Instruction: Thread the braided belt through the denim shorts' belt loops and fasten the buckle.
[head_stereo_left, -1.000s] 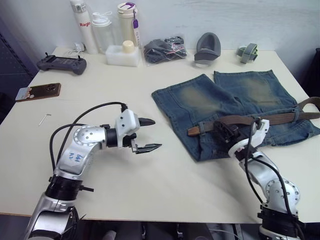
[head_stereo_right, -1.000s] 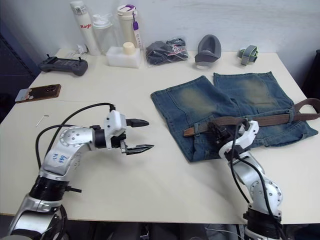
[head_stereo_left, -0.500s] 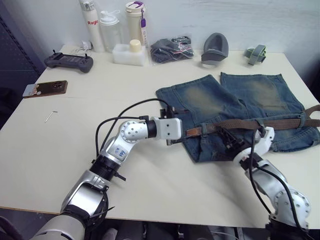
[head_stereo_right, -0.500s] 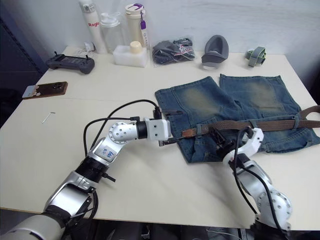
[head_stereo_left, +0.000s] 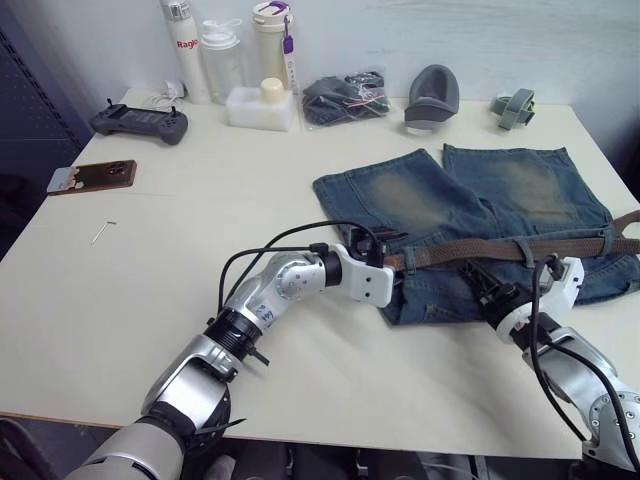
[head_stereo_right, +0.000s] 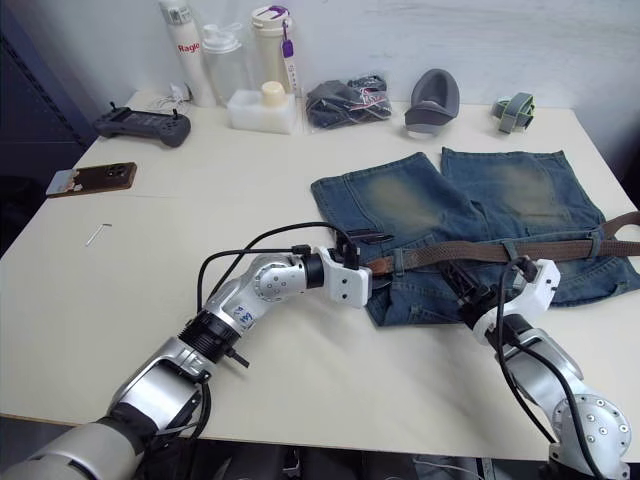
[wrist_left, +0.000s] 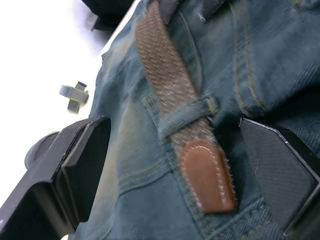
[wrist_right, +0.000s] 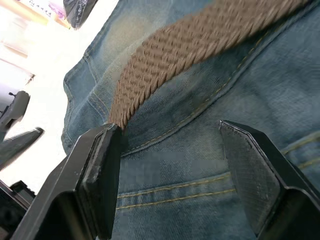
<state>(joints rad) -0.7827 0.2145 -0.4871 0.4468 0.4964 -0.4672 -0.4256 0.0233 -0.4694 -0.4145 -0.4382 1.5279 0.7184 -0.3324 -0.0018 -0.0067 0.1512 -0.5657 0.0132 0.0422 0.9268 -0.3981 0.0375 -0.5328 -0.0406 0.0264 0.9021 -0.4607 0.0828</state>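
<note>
Straddling braided belt (wrist_left: 167, 75) tip under belt loop (wrist_left: 186, 114): left pincer (wrist_left: 175, 170)

Left gripper (wrist_left: 175, 165) — now across at the braided belt (head_stereo_left: 500, 247) tip, from mid-table.

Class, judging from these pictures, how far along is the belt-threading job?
Done: the braided belt runs along the denim shorts waistband, its tan tip just past a belt loop. In hand: the open left gripper straddles that tip; the open right gripper hovers over the waistband. Left: fastening; the buckle isn't visible.
</note>
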